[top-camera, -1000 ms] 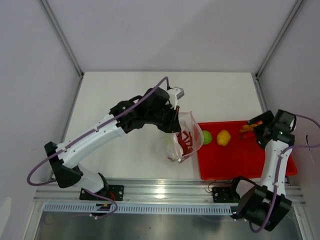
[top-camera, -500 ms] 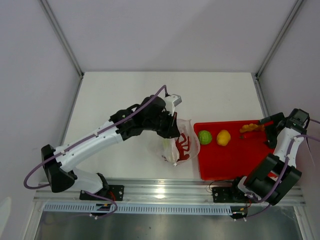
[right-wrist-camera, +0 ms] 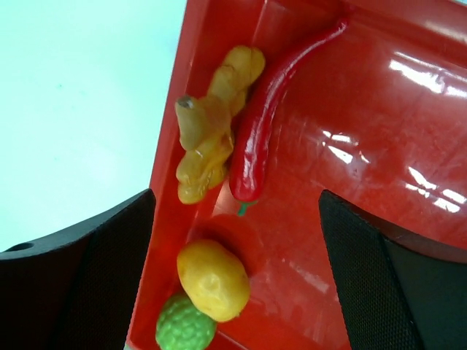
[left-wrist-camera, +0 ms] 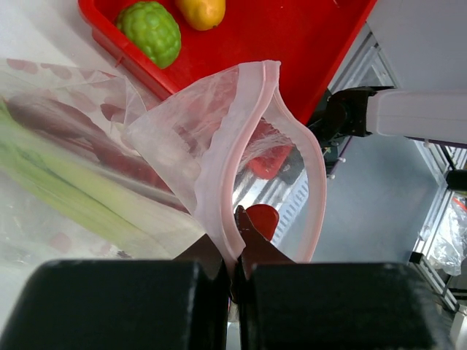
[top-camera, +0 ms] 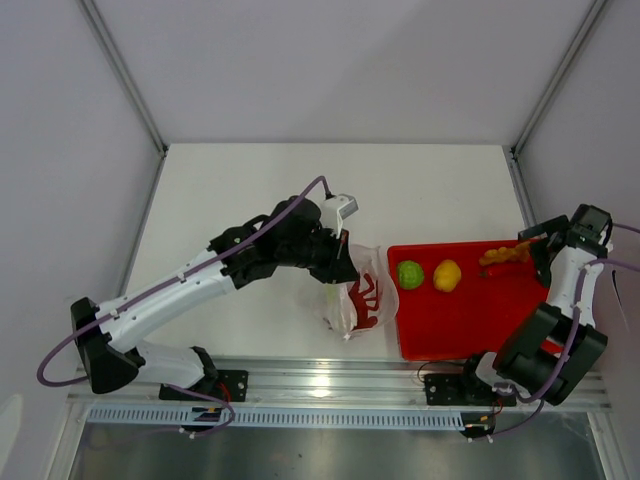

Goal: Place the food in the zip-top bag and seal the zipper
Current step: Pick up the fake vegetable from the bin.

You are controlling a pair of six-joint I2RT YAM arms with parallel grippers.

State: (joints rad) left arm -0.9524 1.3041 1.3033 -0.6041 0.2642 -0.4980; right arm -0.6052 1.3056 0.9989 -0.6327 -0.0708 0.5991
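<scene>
My left fingers (left-wrist-camera: 211,262) are pressed together on the thin pink-red zipper strip (left-wrist-camera: 219,189), pinching one lip of the clear crinkly zip-top bag (top-camera: 358,300) so its mouth gapes toward the red plastic tray (right-wrist-camera: 365,146). The bag hangs over the white bench (top-camera: 250,190), just beside the tray's left wall. A long pale-green stalk (left-wrist-camera: 66,189) lies inside it, and something red I cannot make out.

My right fingers (right-wrist-camera: 87,284) are spread wide and hold nothing. They hover above the tray's far corner, over a knobbly yellow-orange root piece (right-wrist-camera: 208,138) and a glossy red chilli (right-wrist-camera: 263,124), which touch each other along the tray wall. A round yellow fruit (right-wrist-camera: 211,281) and a bumpy green fruit (left-wrist-camera: 149,33) sit farther along.

I judge we are mid-filling, with four pieces left out. Next, my right fingers should drop over one piece, probably the chilli, clear of the wall, then close and carry it to the open mouth.
</scene>
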